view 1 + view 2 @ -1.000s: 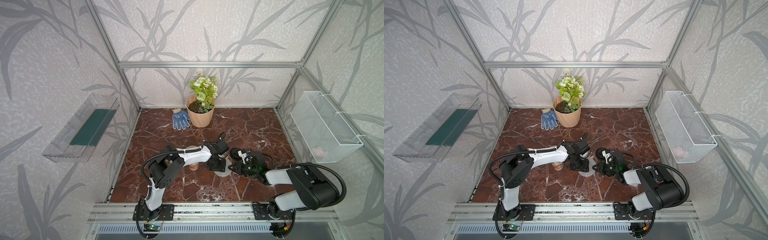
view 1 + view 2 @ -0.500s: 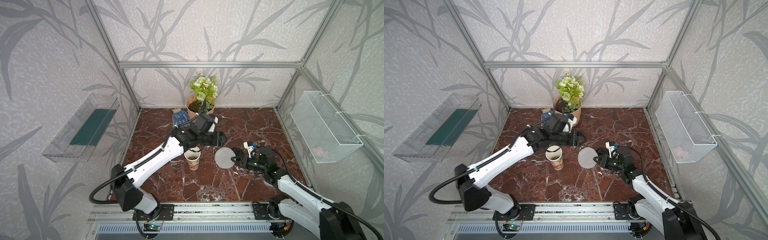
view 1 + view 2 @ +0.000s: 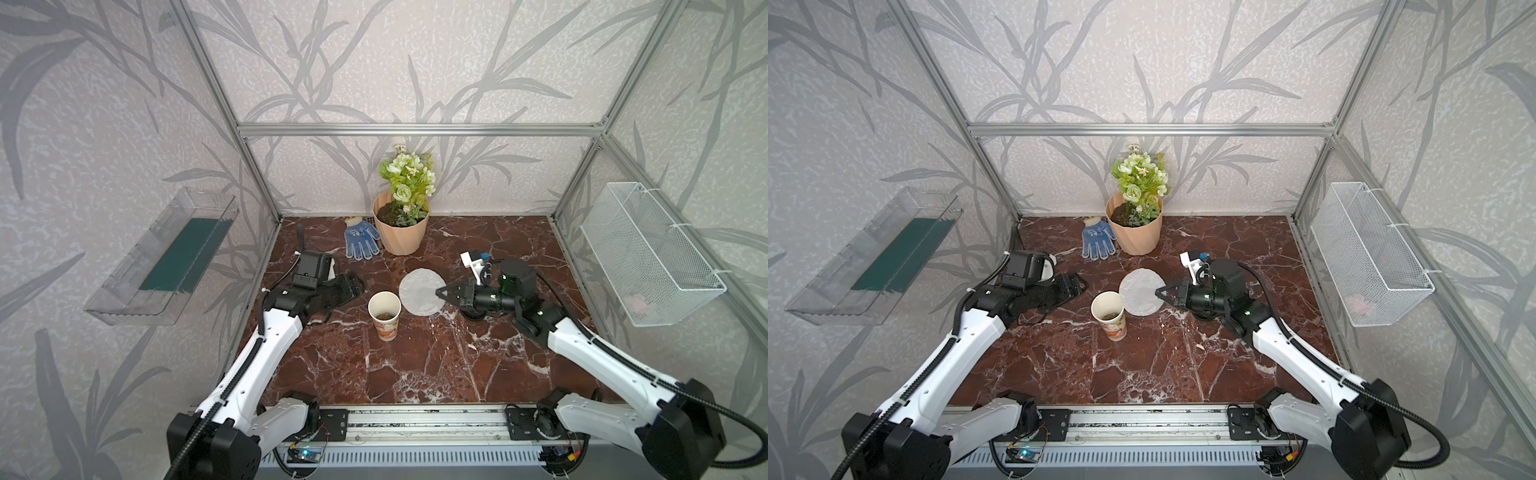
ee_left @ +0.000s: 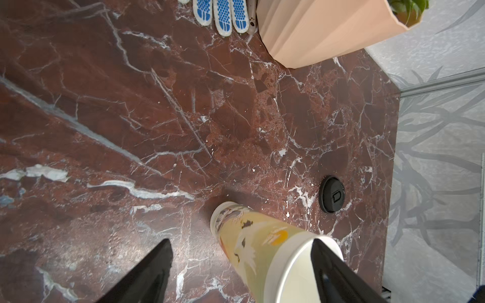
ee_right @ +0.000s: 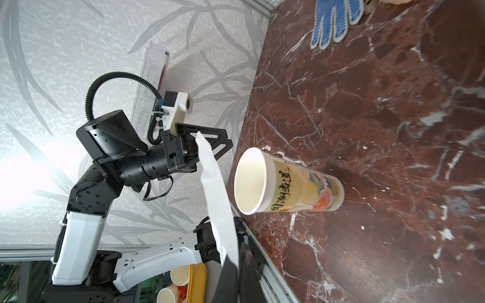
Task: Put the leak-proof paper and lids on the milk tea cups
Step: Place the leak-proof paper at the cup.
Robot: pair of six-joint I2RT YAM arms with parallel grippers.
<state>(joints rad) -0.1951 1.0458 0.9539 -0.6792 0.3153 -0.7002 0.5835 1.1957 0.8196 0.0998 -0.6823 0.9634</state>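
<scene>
We see the right arm (image 3: pixel 582 345) raised high, right gripper (image 3: pixel 439 292) pinched on the leak-proof paper (image 3: pixel 417 289) beside the cup (image 3: pixel 385 326); the left gripper (image 3: pixel 355 285) hovers spread, empty.

The left gripper (image 4: pixel 239 241) stands spread wide by the milk tea cup (image 4: pixel 265 251), black lid (image 4: pixel 332 194) nearby.

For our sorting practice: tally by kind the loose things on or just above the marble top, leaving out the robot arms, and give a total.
cup: 1
paper disc: 1
black lid: 1
glove: 1
flower pot: 1
Total: 5
</scene>
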